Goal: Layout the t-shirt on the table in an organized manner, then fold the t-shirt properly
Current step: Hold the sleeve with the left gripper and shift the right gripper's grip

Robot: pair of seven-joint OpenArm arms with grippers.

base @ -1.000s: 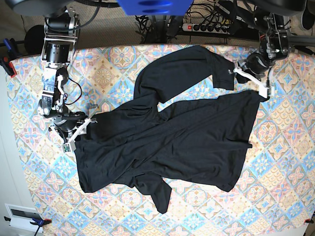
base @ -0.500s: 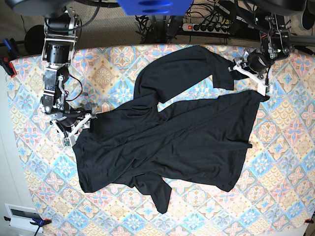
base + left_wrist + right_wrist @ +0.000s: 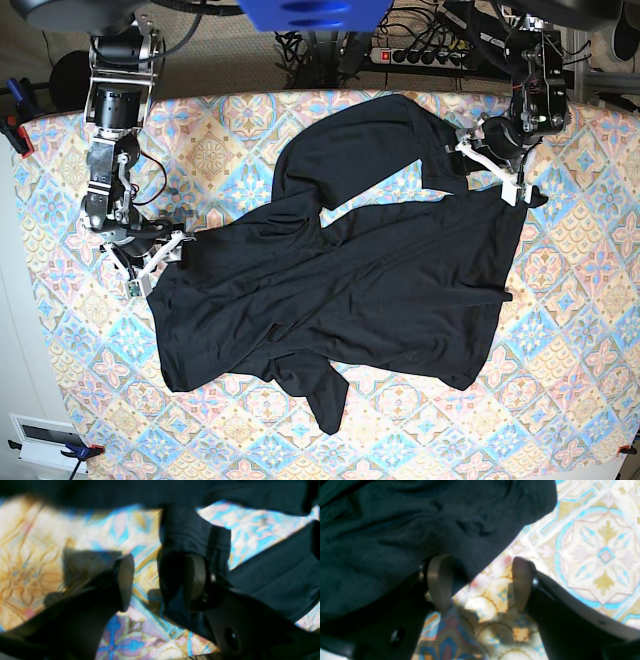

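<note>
The black t-shirt [image 3: 380, 280] lies crumpled across the table [image 3: 230, 120], with one sleeve flung toward the back and another fold pointing to the front. My left gripper [image 3: 488, 165] hovers at the shirt's back right sleeve. In the left wrist view the left gripper [image 3: 161, 582] is open, and the sleeve cuff [image 3: 190, 537] hangs against the inner side of its right finger. My right gripper [image 3: 158, 263] sits at the shirt's left corner. It stands open [image 3: 481, 583] over bare table, the shirt's edge [image 3: 420, 525] draped by its left finger [image 3: 440, 582].
A power strip [image 3: 420, 55] and cables lie behind the table's back edge. A white box [image 3: 45, 440] sits off the front left corner. Clamps [image 3: 15, 130] hold the tablecloth at the left edge.
Both grippers have opened and let go of the shirt. The left gripper has shifted left along the back toward the sleeve. The right gripper has drawn back slightly from the shirt's left corner.
</note>
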